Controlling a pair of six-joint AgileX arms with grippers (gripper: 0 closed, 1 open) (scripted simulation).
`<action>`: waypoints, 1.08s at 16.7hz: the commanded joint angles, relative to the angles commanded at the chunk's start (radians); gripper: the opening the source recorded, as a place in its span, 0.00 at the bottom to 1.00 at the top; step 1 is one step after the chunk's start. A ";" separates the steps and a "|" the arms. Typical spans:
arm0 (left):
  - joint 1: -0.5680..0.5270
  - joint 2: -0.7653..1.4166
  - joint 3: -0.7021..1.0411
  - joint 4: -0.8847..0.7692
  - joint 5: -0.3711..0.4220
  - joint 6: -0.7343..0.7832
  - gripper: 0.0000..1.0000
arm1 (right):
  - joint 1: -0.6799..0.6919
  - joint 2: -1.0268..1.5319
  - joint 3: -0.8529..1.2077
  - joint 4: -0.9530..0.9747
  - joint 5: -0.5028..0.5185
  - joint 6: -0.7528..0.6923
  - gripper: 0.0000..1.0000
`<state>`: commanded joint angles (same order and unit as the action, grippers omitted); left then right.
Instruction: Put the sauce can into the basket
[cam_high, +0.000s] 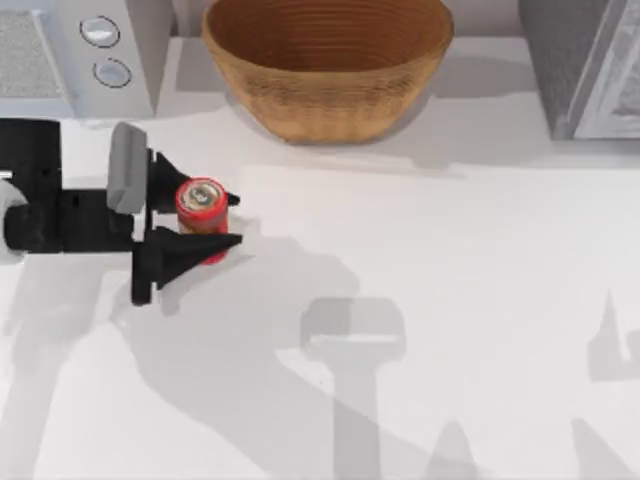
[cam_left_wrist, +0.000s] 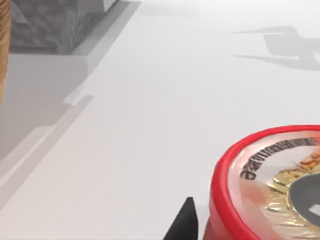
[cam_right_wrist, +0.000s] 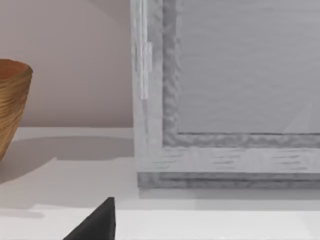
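The sauce can (cam_high: 202, 203), red with a silvery round top, stands at the table's left. My left gripper (cam_high: 237, 220) reaches in from the left edge and is shut on it, one black finger on each side of the can. In the left wrist view the sauce can's (cam_left_wrist: 270, 190) red rim looms very close beside a fingertip (cam_left_wrist: 185, 225). The tan woven basket (cam_high: 325, 100) sits at the back centre, well apart from the can. My right gripper (cam_right_wrist: 102, 222) faces the grey appliance at the back right, with the basket (cam_right_wrist: 12, 110) off to one side.
A grey microwave-like box (cam_high: 75, 55) with two knobs stands at the back left, close behind my left arm. Another grey appliance (cam_high: 585, 65) fills the back right corner. White tabletop (cam_high: 450, 300) stretches across the middle and right.
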<state>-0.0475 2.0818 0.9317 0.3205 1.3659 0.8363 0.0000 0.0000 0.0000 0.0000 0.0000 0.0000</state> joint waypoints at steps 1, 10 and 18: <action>0.017 -0.037 -0.015 -0.073 0.012 0.052 0.00 | 0.000 0.000 0.000 0.000 0.000 0.000 1.00; 0.122 -0.271 -0.112 -0.530 0.091 0.377 0.00 | 0.000 0.000 0.000 0.000 0.000 0.000 1.00; 0.109 -0.267 -0.088 -0.524 0.064 0.353 0.00 | 0.000 0.000 0.000 0.000 0.000 0.000 1.00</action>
<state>0.0612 1.8152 0.8439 -0.2038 1.4299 1.1890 0.0000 0.0000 0.0000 0.0000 0.0000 0.0000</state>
